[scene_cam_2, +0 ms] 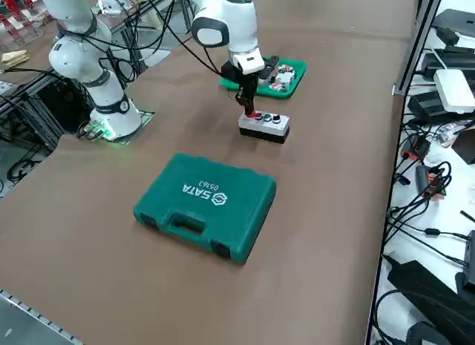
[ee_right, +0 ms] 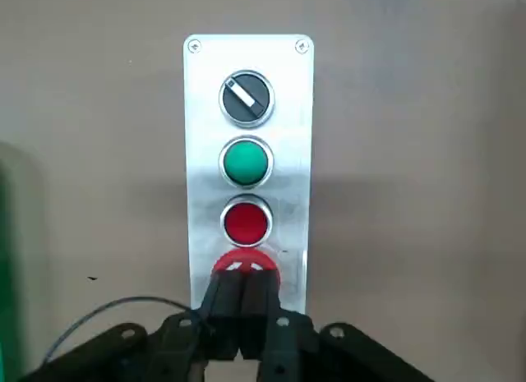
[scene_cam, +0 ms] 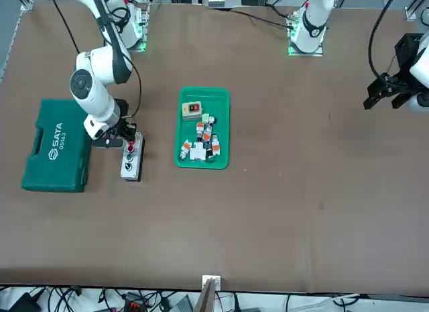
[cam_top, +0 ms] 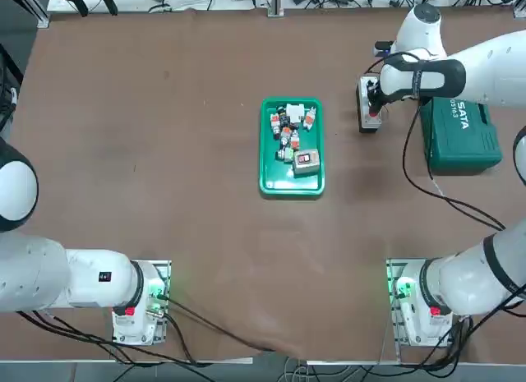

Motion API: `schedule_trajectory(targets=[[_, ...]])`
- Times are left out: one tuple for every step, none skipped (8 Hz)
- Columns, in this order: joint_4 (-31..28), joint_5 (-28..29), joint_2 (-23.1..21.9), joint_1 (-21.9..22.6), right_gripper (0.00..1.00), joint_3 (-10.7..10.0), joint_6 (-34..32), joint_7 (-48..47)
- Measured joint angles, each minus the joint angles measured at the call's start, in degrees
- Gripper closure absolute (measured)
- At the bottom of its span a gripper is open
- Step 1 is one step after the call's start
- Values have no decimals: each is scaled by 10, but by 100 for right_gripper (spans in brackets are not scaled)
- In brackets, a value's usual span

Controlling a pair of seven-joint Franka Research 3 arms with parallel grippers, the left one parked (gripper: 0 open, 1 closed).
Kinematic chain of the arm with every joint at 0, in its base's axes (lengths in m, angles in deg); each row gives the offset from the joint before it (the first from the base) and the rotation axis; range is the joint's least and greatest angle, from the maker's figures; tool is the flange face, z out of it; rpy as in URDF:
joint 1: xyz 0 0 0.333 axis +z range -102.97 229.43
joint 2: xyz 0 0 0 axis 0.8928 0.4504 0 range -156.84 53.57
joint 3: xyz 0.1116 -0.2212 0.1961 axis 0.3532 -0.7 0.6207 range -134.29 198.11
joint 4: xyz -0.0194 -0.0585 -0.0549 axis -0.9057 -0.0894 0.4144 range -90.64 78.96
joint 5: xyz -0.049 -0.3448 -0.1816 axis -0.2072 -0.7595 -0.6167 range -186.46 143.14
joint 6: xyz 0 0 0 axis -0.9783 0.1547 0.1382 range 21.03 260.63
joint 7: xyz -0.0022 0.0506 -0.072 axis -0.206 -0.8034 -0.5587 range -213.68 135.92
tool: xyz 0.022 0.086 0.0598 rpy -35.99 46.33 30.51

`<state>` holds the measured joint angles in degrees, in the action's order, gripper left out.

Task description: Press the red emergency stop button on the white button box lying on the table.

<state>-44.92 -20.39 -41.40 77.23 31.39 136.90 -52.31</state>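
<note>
wrist view: closed right gripper (ee_right: 244, 296) half hides red emergency stop button (ee_right: 246, 265).

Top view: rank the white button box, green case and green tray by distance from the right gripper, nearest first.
1. White button box: directly under the right gripper, jaws shut.
2. Green case: beside it, toward the table's right edge.
3. Green tray: farthest, at the table's middle.

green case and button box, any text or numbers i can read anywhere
"SATA" in white on the lid of the green case.
"05163" in smaller white digits beside the brand on that lid.
The white button box shows no readable text; the right gripper, fingers together, sits over the red emergency stop button.
The parts in the green tray are too small to read.
</note>
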Motion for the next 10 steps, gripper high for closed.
schedule_trajectory(targets=[[0, 0, 0, 0, 98, 0, 0, 0], [0, 0, 0, 0, 98, 0, 0, -1], [0, 0, -1, 0, 98, 0, -1, -4], [2, 0, -3, 0, 98, -1, -6, -7], [11, 0, -11, 0, 98, -3, -25, -8], [32, 0, -27, -1, 98, -6, -73, -8], [67, 0, -47, -1, 98, -8, -141, -8], [104, 0, -66, -3, 98, -9, -205, -8], [149, 0, -83, -9, 96, -14, -275, -7], [200, 0, -94, -24, 94, -18, -350, -2]])
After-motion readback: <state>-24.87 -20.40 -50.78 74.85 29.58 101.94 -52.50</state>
